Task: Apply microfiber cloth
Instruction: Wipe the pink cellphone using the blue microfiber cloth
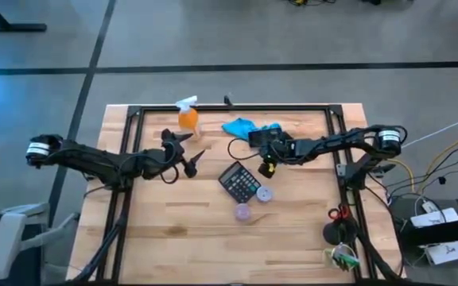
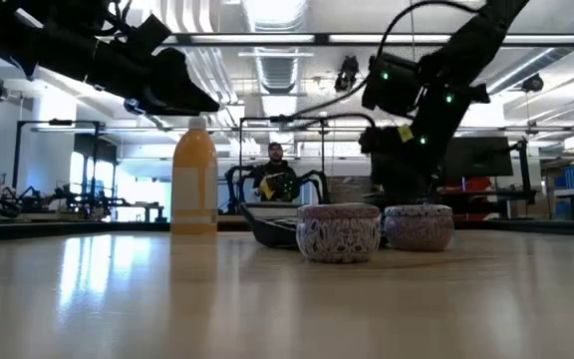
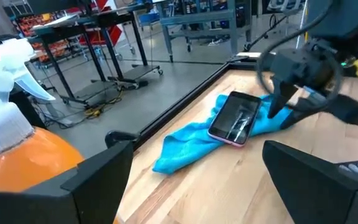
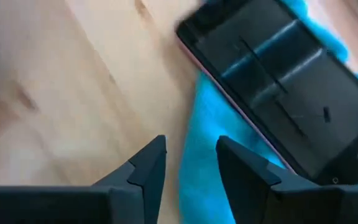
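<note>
Up at 12 o'clock, the right gripper [image 4: 188, 163] is held narrowly open over the cloth [image 4: 210, 124], phone [image 4: 278, 74] laid on top.

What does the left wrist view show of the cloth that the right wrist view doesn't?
Only the left wrist view shows the whole microfiber cloth along the table edge, the orange spray bottle and the right gripper at the cloth's far end. Only the right wrist view shows that gripper's fingers slightly apart just above the cloth's edge. Both show the phone lying on the cloth.
</note>
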Controlling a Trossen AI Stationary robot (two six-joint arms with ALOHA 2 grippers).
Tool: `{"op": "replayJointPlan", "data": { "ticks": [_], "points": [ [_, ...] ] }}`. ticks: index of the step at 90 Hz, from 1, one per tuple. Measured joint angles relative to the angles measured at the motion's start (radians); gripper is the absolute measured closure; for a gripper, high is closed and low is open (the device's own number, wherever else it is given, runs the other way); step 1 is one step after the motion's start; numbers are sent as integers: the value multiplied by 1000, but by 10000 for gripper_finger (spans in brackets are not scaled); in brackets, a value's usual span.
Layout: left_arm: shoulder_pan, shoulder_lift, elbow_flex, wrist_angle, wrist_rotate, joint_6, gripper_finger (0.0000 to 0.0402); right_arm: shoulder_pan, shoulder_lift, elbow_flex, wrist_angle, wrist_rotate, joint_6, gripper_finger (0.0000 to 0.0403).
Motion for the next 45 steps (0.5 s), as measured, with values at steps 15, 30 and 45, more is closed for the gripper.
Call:
{"op": "replayJointPlan", "data": {
  "ticks": [15, 30, 45],
  "points": [
    [0, 0, 0, -7, 3, -4, 54, -3, 51, 0, 49, -2, -8, 298],
    [0, 0, 0, -15, 4, -4, 54, -11, 79, 3, 66, -4, -33, 321],
    [0, 0, 0, -15, 5, -4, 54, -12, 52, 2, 50, -5, -36, 343]
  ]
}}
